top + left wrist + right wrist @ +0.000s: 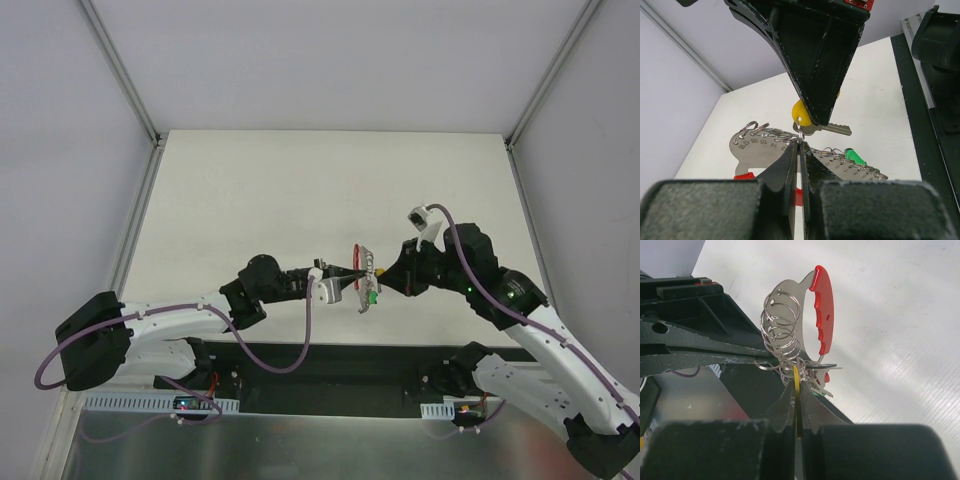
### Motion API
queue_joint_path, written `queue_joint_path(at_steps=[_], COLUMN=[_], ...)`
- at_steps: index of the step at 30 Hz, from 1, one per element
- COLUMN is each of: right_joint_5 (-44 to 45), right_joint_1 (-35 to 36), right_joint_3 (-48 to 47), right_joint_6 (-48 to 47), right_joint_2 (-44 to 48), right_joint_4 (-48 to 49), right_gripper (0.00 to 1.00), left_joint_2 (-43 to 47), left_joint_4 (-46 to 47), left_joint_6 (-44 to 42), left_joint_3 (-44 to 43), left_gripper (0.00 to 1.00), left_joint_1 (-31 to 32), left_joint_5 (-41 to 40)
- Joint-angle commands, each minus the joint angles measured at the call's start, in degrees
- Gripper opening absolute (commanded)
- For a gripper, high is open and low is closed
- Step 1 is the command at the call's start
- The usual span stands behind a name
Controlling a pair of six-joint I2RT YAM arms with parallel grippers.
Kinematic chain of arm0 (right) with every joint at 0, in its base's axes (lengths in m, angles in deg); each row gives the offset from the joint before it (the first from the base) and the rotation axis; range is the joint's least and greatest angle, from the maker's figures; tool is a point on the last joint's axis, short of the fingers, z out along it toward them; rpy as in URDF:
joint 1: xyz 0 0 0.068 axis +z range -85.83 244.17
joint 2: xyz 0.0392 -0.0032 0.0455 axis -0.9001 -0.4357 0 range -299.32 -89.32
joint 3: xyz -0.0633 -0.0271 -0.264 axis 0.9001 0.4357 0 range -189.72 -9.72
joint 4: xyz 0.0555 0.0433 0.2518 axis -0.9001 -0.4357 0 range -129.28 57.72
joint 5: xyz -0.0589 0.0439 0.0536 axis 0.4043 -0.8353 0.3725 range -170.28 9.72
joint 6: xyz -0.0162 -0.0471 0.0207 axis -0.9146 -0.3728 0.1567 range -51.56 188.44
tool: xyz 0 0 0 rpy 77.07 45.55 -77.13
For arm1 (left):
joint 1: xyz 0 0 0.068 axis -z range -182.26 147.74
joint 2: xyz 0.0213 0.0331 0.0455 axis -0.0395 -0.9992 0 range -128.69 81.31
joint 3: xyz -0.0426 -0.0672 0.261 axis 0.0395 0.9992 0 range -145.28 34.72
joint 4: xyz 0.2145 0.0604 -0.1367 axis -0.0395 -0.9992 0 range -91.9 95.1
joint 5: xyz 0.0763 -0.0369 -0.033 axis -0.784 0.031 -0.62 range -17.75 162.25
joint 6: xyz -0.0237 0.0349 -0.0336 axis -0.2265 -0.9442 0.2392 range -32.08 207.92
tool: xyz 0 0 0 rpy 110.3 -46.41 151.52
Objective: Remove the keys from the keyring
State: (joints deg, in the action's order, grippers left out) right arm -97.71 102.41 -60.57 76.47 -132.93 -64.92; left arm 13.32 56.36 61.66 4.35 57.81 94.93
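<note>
The keys hang in the air between my two grippers, on a silvery numbered plate (756, 148) with several small wire rings and a red handle (822, 307). My right gripper (798, 376) is shut on the yellow key (800, 111) by its head, with the blade (836, 129) sticking out sideways. A thin keyring (800, 133) runs through that key's hole and down into my left gripper (800, 145), which is shut on it. A green key (855, 157) hangs on the plate's right side. From above, the left gripper (349, 276) and right gripper (385, 279) face each other across the bunch (364, 272).
The white table (300, 180) stretches beyond the grippers, bounded by grey walls with metal corner rails. A black base strip (330, 365) lies along the near edge between the arm mounts.
</note>
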Motion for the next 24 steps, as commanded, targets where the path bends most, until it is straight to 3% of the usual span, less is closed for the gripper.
queue_joint_path(at_steps=[1,24], right_joint_5=[1.7,-5.3], right_joint_1=[-0.3,-0.3], right_joint_3=[-0.4,1.0], right_joint_6=[-0.1,2.8], right_joint_2=[-0.9,-4.0], right_joint_4=[0.2,4.3], right_gripper=[0.01,0.01], left_joint_2=[4.0,5.1], left_joint_4=[2.8,1.9], left_joint_6=[-5.1,-8.8], left_joint_3=[-0.2,0.5], left_gripper=[0.00,0.00], left_joint_1=[0.5,0.5], left_joint_5=[1.1,-4.6])
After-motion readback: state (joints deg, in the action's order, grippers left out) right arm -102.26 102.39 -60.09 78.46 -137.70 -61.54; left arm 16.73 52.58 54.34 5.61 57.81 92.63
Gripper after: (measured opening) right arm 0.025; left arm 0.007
